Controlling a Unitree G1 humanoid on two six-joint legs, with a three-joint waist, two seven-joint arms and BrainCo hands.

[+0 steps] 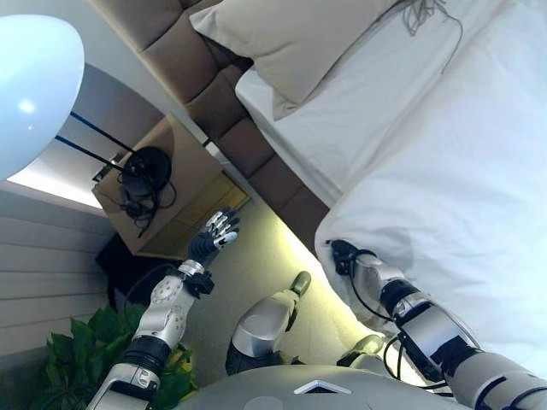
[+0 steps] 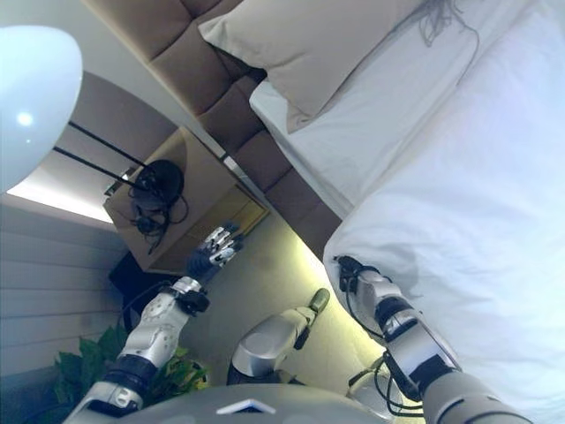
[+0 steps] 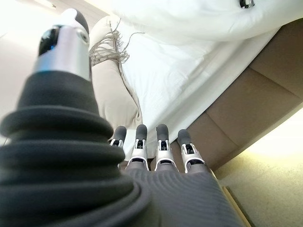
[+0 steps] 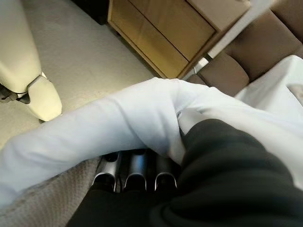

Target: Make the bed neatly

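Right hand at the near corner of the white duvet, fingers curled round the bunched edge, cloth wrapped over them in the wrist view. Left hand free over the floor beside the bed, fingers straight and apart. Duvet lies over the bed, soft, light, likely slippery; best taken by edge or corner. Further up: beige pillow, padded headboard. Nightstand beyond the left hand.

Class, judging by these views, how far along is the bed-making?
Early. Done: the pillow lies at the headboard. In hand: the right hand grips the white duvet's edge; the left hand is open, away from the bed. Left: the duvet hasn't reached the pillow.
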